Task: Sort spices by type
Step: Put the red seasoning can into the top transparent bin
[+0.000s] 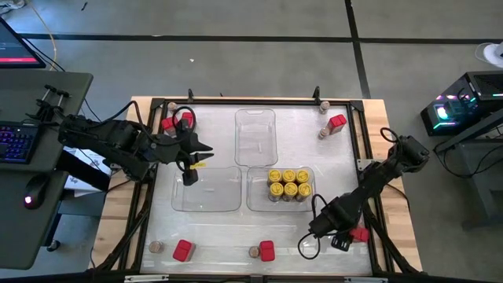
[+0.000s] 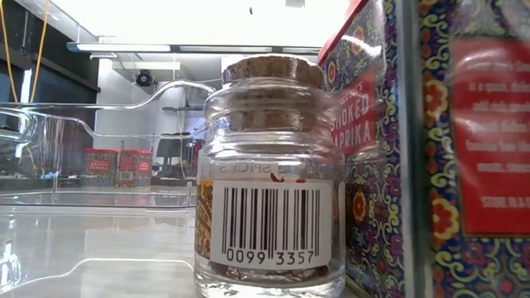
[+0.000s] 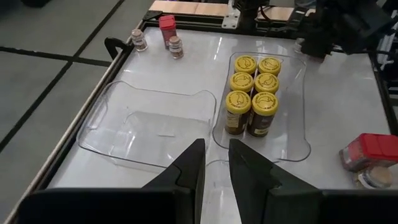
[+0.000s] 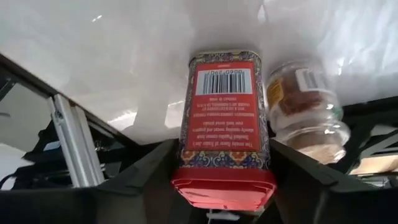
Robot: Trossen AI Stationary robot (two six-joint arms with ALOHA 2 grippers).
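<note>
The right gripper point(image 1: 343, 233) sits low at the near right corner of the surface point(image 1: 346, 169). In its wrist view its two dark fingers stand on either side of a red paprika tin point(image 4: 225, 124), whose red lid points toward the camera; the fingers already press the tin. A cork-topped glass jar point(image 4: 305, 106) stands just beside that tin.

The left gripper point(image 1: 194, 163) hovers over the left part of the surface, above the far edge of an empty clear tray point(image 1: 206, 190). In its wrist view its fingers point(image 3: 189, 168) are nearly together with only a narrow gap and nothing visible between them.

Six yellow-lidded jars point(image 1: 288, 184) stand packed together in the clear tray point(image 1: 256, 196) near the middle. A third clear tray point(image 1: 255, 137) lies empty farther back.

Other spices remain scattered on the surface: red tins point(image 1: 177, 122) at the far left corner, a red tin point(image 1: 337, 122) with two small jars point(image 1: 323, 104) at the far right, and along the near edge a red tin point(image 1: 183, 250) beside a small jar point(image 1: 156, 247), plus another red tin point(image 1: 267, 251) touching a small jar point(image 1: 254, 252).
</note>
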